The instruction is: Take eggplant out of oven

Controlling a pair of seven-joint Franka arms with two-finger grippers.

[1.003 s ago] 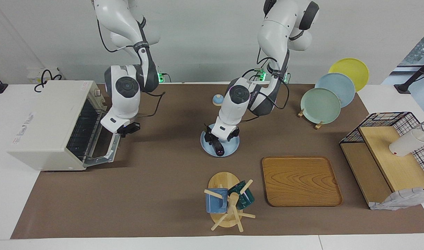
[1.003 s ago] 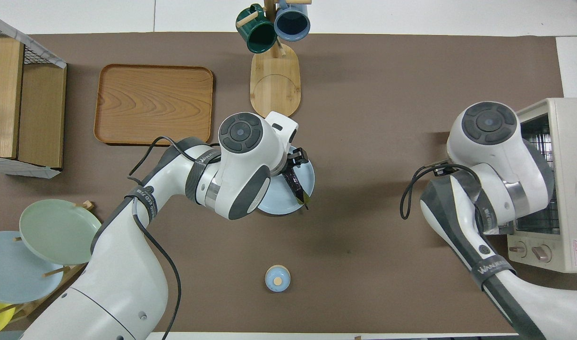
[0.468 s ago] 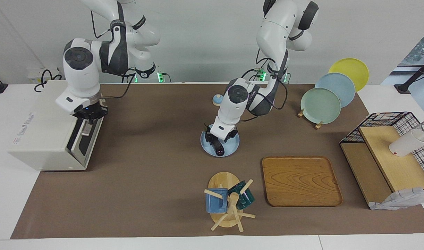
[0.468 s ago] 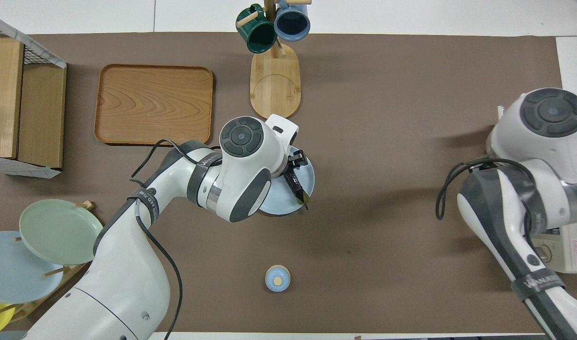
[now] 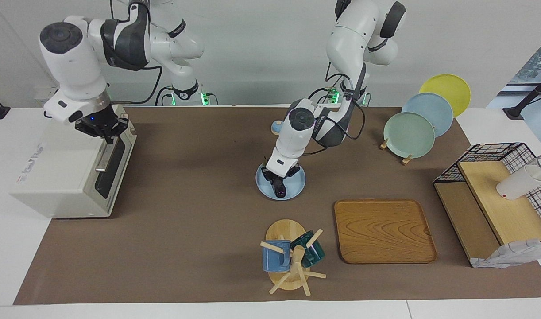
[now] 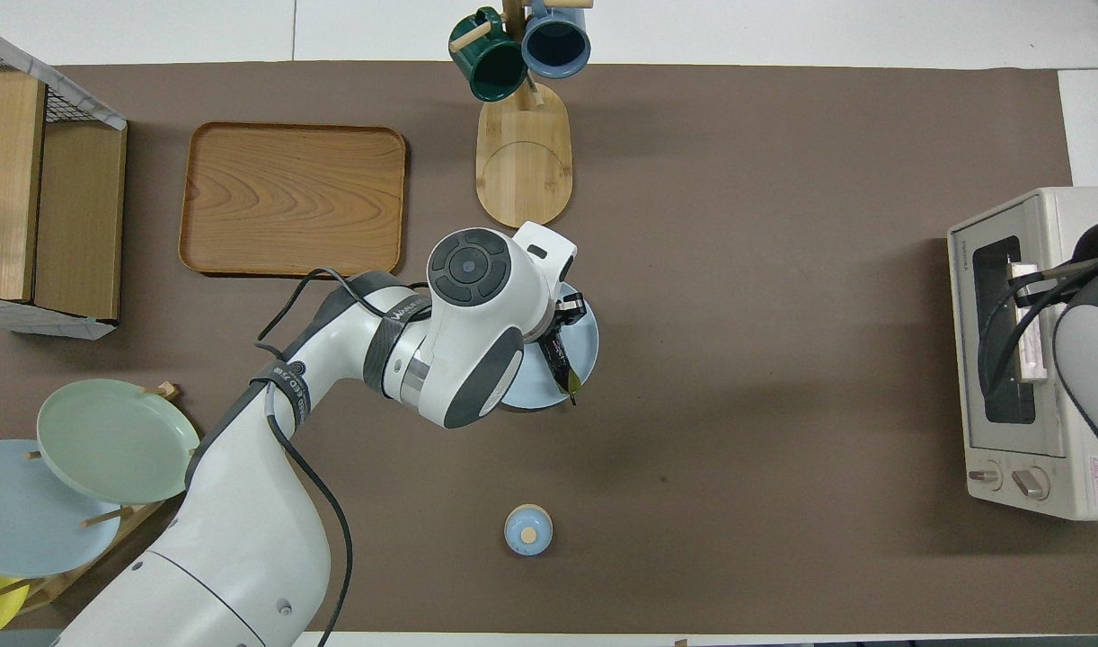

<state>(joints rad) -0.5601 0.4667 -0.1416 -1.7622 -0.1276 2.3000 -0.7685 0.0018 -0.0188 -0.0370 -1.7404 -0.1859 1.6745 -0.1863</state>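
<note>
The dark eggplant [image 5: 279,190] lies on a small pale blue plate [image 5: 299,184] at the table's middle; it also shows in the overhead view [image 6: 560,364], with its stem end past the plate's rim [image 6: 590,346]. My left gripper [image 5: 278,176] is closed on the eggplant's thick end. The off-white oven [image 5: 53,177] stands at the right arm's end of the table with its dark glass door [image 6: 998,341] shut. My right gripper [image 5: 104,133] hovers over the door's top edge, just above the silver handle [image 5: 106,157].
A mug tree [image 5: 290,259] with two mugs and a wooden tray [image 5: 383,230] lie farther from the robots than the plate. A plate stand [image 5: 410,133] and a wire basket shelf [image 5: 496,195] are at the left arm's end. A small blue knob [image 5: 277,127] sits near the robots.
The oven door went from open to shut, and my right gripper rose from it to above its top edge. My left gripper lowered slightly and closed on the eggplant; it stayed on the plate.
</note>
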